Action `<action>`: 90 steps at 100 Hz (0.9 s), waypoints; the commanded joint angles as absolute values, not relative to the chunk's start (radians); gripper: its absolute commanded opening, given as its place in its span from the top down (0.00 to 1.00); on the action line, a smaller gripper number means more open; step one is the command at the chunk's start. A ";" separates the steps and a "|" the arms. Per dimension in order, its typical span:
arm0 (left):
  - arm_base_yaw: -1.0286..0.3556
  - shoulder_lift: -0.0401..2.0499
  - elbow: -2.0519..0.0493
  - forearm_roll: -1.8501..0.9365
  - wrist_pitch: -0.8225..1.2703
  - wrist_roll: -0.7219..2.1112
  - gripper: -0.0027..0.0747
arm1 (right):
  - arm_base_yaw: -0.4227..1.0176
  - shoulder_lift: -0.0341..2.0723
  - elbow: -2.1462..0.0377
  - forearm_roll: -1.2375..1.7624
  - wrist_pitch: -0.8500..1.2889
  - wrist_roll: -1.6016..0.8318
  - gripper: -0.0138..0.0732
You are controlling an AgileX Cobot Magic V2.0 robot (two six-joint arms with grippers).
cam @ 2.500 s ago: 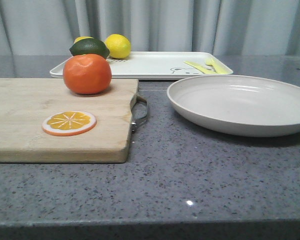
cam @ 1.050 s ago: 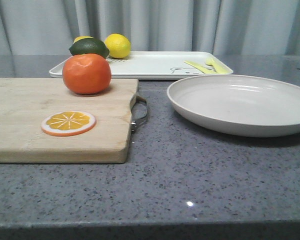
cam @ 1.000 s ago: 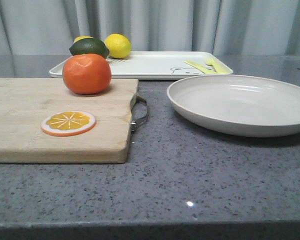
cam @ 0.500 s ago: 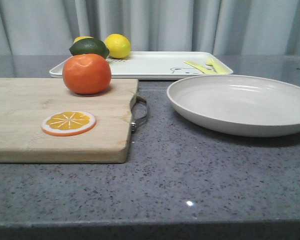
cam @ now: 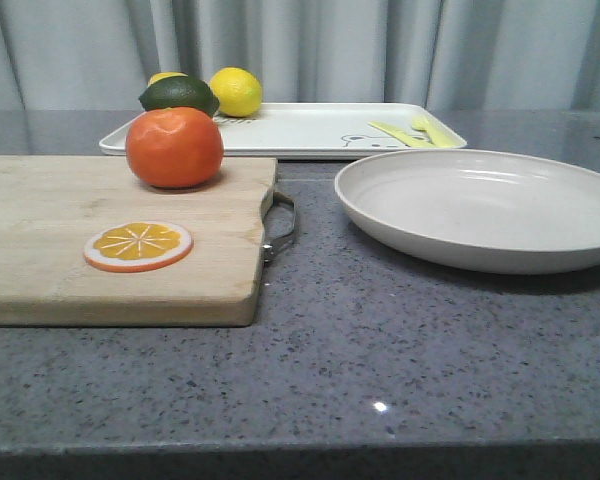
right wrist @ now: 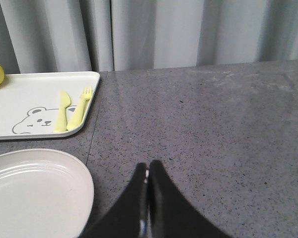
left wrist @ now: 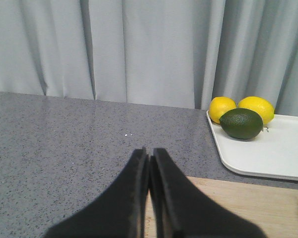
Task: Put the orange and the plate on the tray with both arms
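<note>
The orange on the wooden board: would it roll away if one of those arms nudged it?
Probably. The orange is round and rests freely on the flat cutting board, nothing bracing it, so a sideways push would likely roll it. Its smooth skin may give the fingers little grip. It looks firm, so it should hold its shape.

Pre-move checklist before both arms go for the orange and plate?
1. Orange free on the cutting board, unobstructed: ok.
2. Plate empty on the counter: ok.
3. Tray middle bare; lemons, lime, knife and fork sit at its ends: ok.
4. Left gripper open for grasp: not ok, shut.
5. Right gripper open: not ok, shut.
</note>
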State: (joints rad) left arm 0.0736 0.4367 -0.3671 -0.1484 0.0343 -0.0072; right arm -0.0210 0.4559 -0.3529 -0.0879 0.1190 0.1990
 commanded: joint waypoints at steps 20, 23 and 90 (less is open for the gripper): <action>0.075 0.467 -0.420 -0.167 -0.069 -0.013 0.99 | -0.024 0.478 -0.427 -0.090 0.078 0.194 0.91; 0.075 0.474 -0.426 -0.167 -0.064 -0.013 0.99 | -0.024 0.489 -0.438 -0.090 0.095 0.194 0.91; 0.073 0.774 -0.635 -0.165 0.038 0.000 0.97 | -0.022 0.776 -0.630 -0.090 0.258 0.193 0.91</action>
State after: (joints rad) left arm 0.0736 0.7458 -0.5791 -0.1572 0.0994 0.0000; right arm -0.0210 0.7582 -0.5877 -0.0875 0.3280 0.1990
